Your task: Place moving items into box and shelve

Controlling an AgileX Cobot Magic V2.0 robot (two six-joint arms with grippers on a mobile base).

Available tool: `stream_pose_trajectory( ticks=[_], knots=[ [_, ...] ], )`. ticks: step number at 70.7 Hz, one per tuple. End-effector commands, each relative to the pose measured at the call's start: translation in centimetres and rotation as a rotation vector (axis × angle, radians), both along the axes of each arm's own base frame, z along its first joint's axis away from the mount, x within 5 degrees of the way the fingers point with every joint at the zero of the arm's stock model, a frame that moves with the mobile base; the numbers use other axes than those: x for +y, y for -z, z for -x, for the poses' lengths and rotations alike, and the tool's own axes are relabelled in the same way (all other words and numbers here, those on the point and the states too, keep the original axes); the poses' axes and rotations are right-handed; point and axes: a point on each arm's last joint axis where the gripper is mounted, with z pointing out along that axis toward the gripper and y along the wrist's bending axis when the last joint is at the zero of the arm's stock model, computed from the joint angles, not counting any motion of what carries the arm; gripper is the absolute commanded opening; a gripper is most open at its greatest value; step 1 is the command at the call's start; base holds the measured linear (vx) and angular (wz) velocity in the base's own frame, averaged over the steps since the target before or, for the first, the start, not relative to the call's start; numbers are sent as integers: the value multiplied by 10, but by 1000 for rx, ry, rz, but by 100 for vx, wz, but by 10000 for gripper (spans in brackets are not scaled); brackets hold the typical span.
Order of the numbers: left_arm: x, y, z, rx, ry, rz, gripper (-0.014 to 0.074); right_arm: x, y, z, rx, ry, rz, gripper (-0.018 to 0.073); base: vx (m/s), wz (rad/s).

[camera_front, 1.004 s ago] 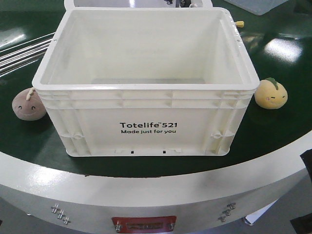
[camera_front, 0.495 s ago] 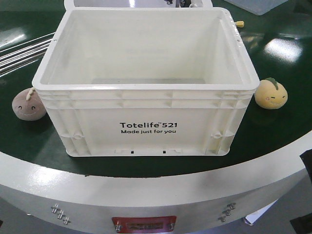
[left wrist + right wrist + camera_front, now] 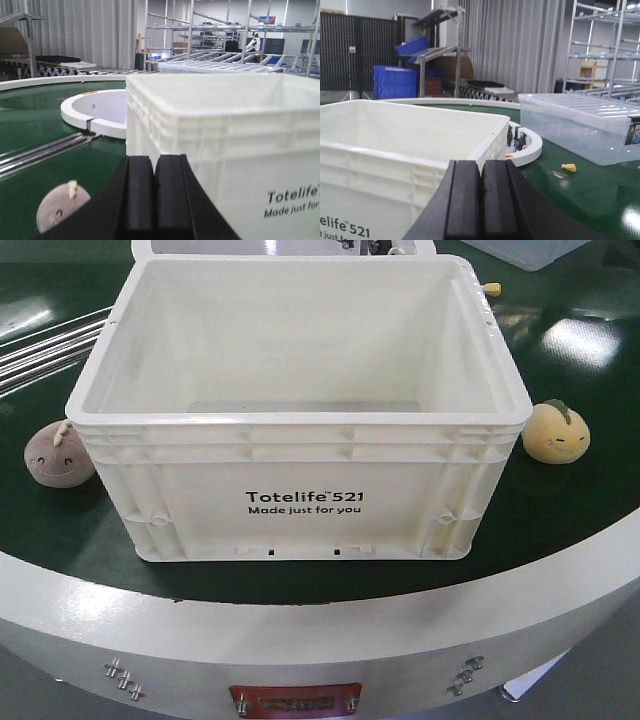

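Plush toys first: the brownish-pink plush (image 3: 58,455) sits on the green desk (image 3: 560,530) at the left of the front frame, just beside the left end wall of the Totelife tote (image 3: 300,502). The yellow-orange plush (image 3: 557,432) with its green leaf sits at the right, just off the tote's right corner. Both are outside the tote, which looks empty inside, so I judge nothing is loaded yet.

The relation that matters: in the left wrist view the pink plush (image 3: 57,212) shows at lower left, below and to the left of the left fingers (image 3: 140,192), with the tote's corner filling the right half. The left arm looks the nearer one to it. The orange plush does not show in the right wrist view; it lies on the right arm's side, so I'd give it to that arm. Both toys are round, so no long axis to line up with.

Both wrists look level and low, about at rim height, pointing across the desk. The left fingers are pressed together, holding nothing. The right fingers (image 3: 464,200) are likewise together and empty, aimed past the tote's rim towards a clear lidded bin (image 3: 580,125).
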Motion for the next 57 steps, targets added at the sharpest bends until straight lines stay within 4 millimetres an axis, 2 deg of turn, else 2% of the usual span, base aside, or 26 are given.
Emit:
stream_pose_trajectory(
  ticks=[1,13,20,27,36,57],
  knots=[
    [-1,-42,-7,-80,1,40,-17,2,-36,-10,-53,8,-34,-7,0,0],
    [-9,-94,-41,-63,-3,21,-17,11,-77,-41,-17,8,-30,-7,0,0],
    [-15,-117,-63,-55,-4,19,-17,16,-96,-59,-10,9,-22,-7,0,0],
    [-19,-132,-81,-53,-5,18,-17,20,-107,-72,-16,11,-24,-7,0,0],
    [-22,-138,-95,-70,-11,23,-17,22,-112,-81,-67,17,-44,-7,0,0],
    [-22,-138,-94,-71,-11,23,-12,22,-112,-82,-71,18,-45,11,0,0]
  ],
)
